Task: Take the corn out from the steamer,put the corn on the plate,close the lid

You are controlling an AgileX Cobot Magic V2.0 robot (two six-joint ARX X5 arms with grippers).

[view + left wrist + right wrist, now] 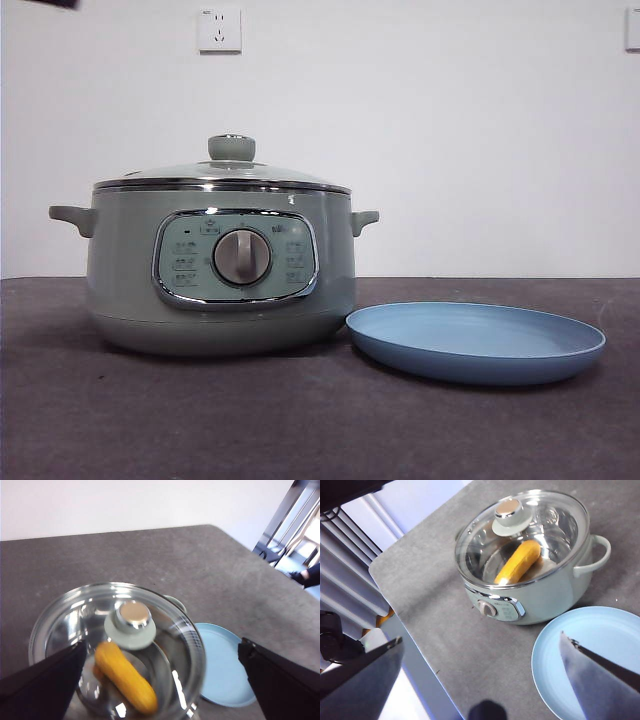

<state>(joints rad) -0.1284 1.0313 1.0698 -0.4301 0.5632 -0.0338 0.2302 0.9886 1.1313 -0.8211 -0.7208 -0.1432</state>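
Observation:
The sage-green steamer (pixel 220 270) stands on the table with its glass lid (pixel 225 172) shut on it. The corn (pixel 125 677) lies inside, seen through the lid, also in the right wrist view (pixel 518 561). The empty light-blue plate (pixel 476 341) lies beside the steamer. My left gripper (pixel 160 680) is open, high above the lid with its knob (pixel 131 621) between the jaws' line of sight. My right gripper (pixel 485 675) is open, high above the plate (pixel 600 660) and the table's front edge. Only a tip of my left gripper shows in the front view.
The grey table (pixel 300 420) carries only the steamer and plate. A wall socket (pixel 219 29) is on the white wall behind. The table's edge and floor clutter (pixel 350 645) show in the right wrist view.

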